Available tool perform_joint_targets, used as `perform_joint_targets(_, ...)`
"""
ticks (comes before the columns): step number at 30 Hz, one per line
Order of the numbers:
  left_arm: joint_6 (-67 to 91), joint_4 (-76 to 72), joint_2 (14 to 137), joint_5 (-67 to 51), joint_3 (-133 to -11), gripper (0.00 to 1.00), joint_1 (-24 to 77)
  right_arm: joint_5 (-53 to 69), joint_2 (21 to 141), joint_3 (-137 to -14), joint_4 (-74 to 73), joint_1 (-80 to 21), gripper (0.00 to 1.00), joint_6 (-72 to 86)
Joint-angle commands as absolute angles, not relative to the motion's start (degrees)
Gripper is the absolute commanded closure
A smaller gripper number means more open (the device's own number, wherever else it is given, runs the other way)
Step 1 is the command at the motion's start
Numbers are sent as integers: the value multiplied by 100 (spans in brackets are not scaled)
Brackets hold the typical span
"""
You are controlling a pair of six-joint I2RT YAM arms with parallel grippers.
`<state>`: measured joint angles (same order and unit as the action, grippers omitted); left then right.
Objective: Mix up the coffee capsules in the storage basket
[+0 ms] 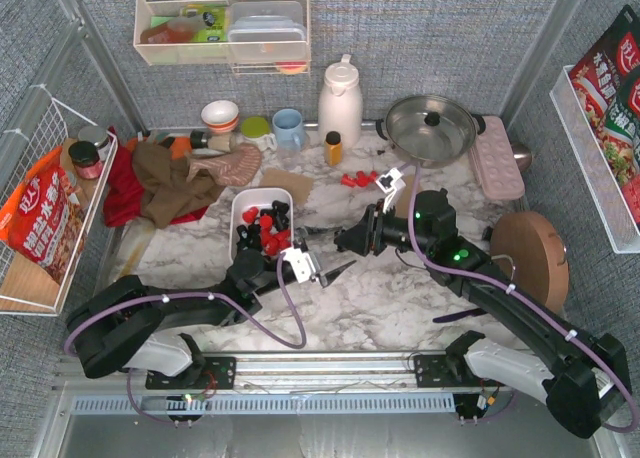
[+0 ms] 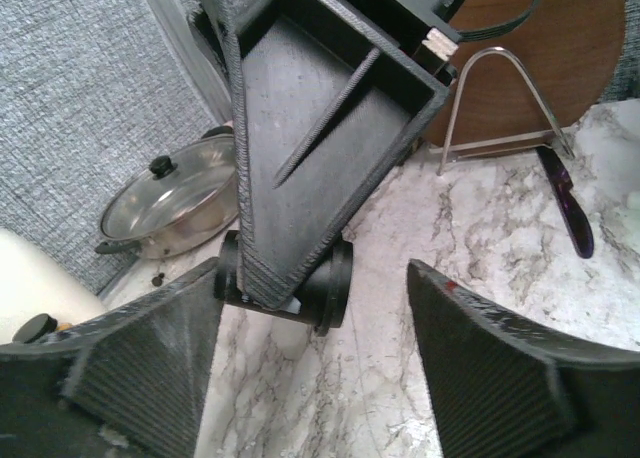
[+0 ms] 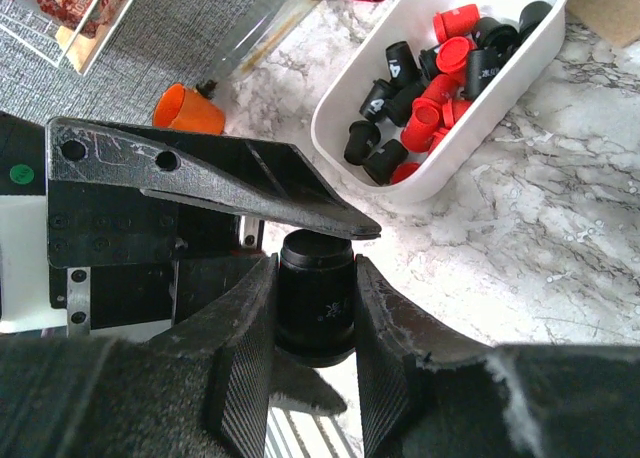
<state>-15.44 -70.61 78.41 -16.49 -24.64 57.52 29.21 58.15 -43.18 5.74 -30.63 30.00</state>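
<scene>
I'm pinching a black capsule (image 3: 316, 313) in my right gripper (image 3: 315, 273); my left gripper (image 2: 312, 303) is gaping empty. The basket (image 3: 440, 183) looks partly mixed, with red capsules (image 1: 358, 178) lying outside.

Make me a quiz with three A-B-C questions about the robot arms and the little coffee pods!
1. Where do the loose red pods lie? A in the blue mug; B on the table beside the pot; C on the wooden board.
2. What colour is the pod in the right gripper? A black; B red; C green.
3. How is the left gripper? A shut on a pod; B shut on cloth; C open.
Answers: 1 B, they sit on the marble just left of the pot. 2 A, the pod it pinches is black. 3 C, its fingers stand wide apart.
</scene>
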Motion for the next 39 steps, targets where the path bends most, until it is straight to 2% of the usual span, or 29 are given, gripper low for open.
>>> perform_joint_targets(1, -1607, -7240, 7841, -1704, -2543, 26, 5766, 3023, 5768, -4381, 619, -3071, 72, 2901)
perform_joint_targets(3, -1617, -7162, 7838, -1713, -2565, 33, 5766, 3024, 5761, -4382, 624, -3080, 72, 2900)
perform_joint_targets(10, -1642, -7113, 7776, -1684, -2519, 42, 5766, 3014, 5774, -4419, 559, -3094, 70, 2905)
perform_joint_targets(16, -1635, -7008, 7673, -1277, -2386, 54, 5766, 2725, 5708, -4530, 283, -3094, 53, 2848)
perform_joint_targets(19, -1601, -6968, 7579, -1005, -2264, 57, 5766, 2364, 5643, -4561, 18, -3094, 48, 2736)
perform_joint_targets(22, -1516, -6898, 7449, -633, -2118, 57, 5766, 1829, 5548, -4614, -258, -3093, 45, 2564)
perform_joint_targets(26, -1257, -6770, 7226, 458, -1906, 59, 5766, 867, 5529, -4776, -663, -3086, 44, 2081)
perform_joint_targets(28, -1127, -6371, 7093, 1170, -1953, 60, 5730, 207, 5652, -4947, -899, -3078, 43, 1715)
perform_joint_targets(31, -370, -5434, 6902, 2186, -2205, 56, 5454, -492, 6077, -5198, -1044, -3022, 41, 1155)
perform_joint_targets(34, 691, -4263, 6755, 2278, -2460, 52, 4862, -692, 6818, -5523, -985, -2806, 39, 771)
perform_joint_targets(39, 1766, -3317, 6891, 2345, -2713, 47, 4135, -312, 8090, -6260, -831, -2250, 38, 885)
